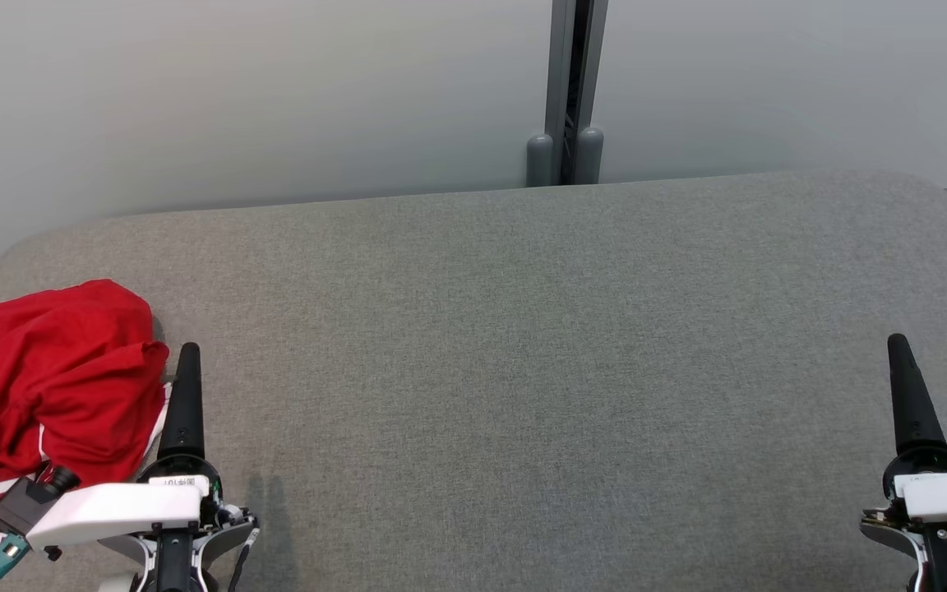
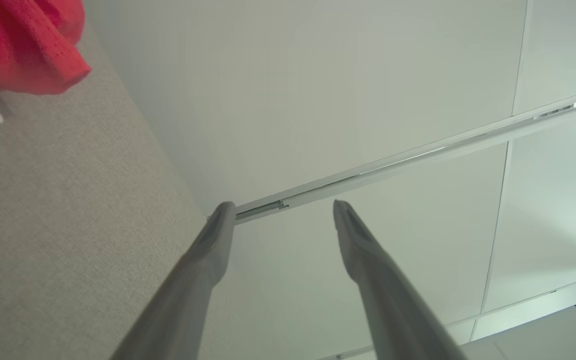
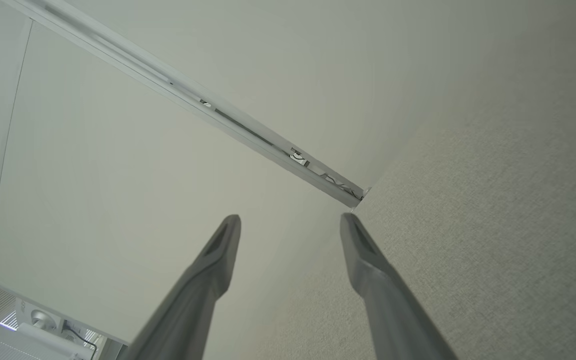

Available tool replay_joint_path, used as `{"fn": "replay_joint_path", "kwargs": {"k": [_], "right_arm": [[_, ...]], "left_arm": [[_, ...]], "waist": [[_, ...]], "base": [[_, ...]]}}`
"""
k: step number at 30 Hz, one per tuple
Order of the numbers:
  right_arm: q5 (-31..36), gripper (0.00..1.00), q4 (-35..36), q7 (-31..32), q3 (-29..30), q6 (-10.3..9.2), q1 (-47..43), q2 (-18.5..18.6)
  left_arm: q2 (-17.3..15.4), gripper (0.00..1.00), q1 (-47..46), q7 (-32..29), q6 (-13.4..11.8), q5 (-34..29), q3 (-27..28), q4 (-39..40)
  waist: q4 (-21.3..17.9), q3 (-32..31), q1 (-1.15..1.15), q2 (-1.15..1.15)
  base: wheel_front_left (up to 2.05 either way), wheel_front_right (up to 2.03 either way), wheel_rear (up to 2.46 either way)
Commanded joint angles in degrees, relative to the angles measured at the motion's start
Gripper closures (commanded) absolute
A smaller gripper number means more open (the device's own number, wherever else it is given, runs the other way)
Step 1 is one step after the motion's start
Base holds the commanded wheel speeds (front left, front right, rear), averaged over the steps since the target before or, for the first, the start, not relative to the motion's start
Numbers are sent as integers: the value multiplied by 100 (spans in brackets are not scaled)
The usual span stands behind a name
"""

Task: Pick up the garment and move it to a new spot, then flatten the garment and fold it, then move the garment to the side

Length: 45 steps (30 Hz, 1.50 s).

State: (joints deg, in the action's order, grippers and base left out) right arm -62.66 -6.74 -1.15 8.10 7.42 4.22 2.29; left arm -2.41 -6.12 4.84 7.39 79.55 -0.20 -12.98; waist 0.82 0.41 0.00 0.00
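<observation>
The red garment (image 1: pixel 46 386) lies crumpled just outside the left gripper (image 2: pixel 283 209), close by its fingers, so I'd say that arm is placed for the first pick. The right gripper (image 3: pixel 289 221) sits well away from the cloth. Both hover over the grey padded surface (image 1: pixel 523 329), fingers spread, holding nothing. From the head each gripper looks like one finger; the wrist views show the gap.

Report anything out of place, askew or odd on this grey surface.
The red garment is bunched in a crumpled heap at the left end of the grey surface, beside the open left gripper, white trim poking out. It is neither flat nor folded. Nothing else stands out; the right gripper is open and empty.
</observation>
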Motion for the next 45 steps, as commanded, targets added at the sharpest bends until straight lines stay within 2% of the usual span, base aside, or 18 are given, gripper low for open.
{"fn": "replay_joint_path", "kwargs": {"k": [1, 5, 10, 23, 33, 45], "right_arm": [[222, 0, 119, -65, -29, 8, 150, 63], [706, 0, 243, -132, -121, 8, 206, 57], [1556, 0, 478, -260, -265, 8, 287, 41], [2960, 0, 515, -518, -619, 9, 311, 15], [3919, 0, 371, -691, -861, 9, 376, 23], [4678, 0, 125, -878, -932, 10, 466, 39]], "left_arm": [[-26, 0, -87, 46, -23, -137, 47, 149], [-27, 0, -73, 94, -84, -440, 67, 328], [-31, 0, -29, 186, -296, -1112, 13, 686], [-37, 0, 133, 375, -716, -3286, -466, 1277], [-41, 0, 229, 501, -1089, -4696, -844, 1285], [-54, 0, 261, 645, -1408, -5922, -1098, 872]], "waist": [[1, 2, 0, 0], [6, 13, 0, 0], [10, 38, 0, 0], [14, 48, 0, 0], [9, 54, 0, 0], [12, 105, 0, 0]], "base": [[0, 0, 0], [0, 0, 0], [0, 0, 0], [0, 0, 0], [0, 0, 0], [0, 0, 0]]}}
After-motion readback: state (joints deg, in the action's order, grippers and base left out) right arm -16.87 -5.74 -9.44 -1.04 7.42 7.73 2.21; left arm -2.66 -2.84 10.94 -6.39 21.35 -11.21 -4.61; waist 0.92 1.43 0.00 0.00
